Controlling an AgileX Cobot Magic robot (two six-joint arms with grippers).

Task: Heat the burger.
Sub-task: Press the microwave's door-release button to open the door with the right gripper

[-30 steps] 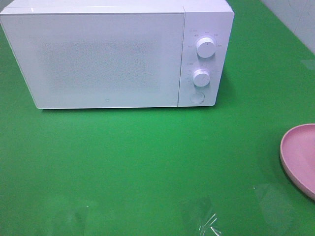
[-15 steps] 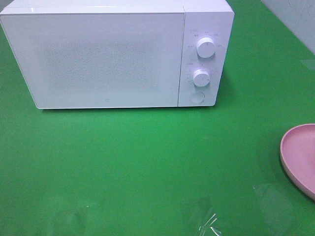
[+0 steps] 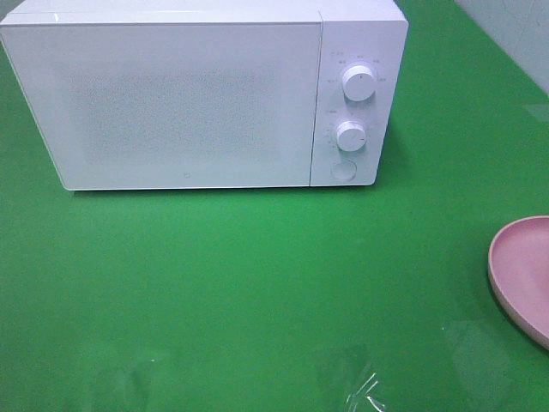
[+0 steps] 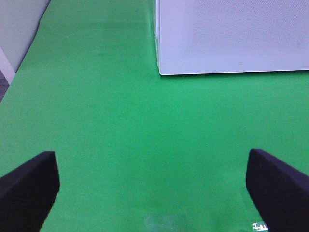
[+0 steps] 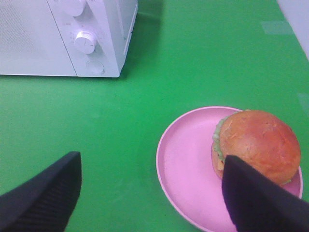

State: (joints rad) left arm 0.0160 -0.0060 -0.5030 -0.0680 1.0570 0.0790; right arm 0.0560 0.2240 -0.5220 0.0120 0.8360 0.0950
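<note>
I read left gripper (image 4: 153, 193) and right gripper (image 5: 152, 198) wide open, empty; burger (image 5: 256, 145) sits on pink plate (image 5: 186, 159), 4 o'clock from microwave (image 3: 189, 94).

Green tabletop (image 3: 257, 275), faint glare; pale surface (image 3: 523, 26) beyond far right edge.

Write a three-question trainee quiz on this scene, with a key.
1. Fill in: the microwave has ___ round knobs.
2. True or false: the microwave stands open.
3. The burger lies: A on the plate; B on top of the microwave; C inside the microwave.
Key: 1 two; 2 false, it is shut; 3 A.
</note>
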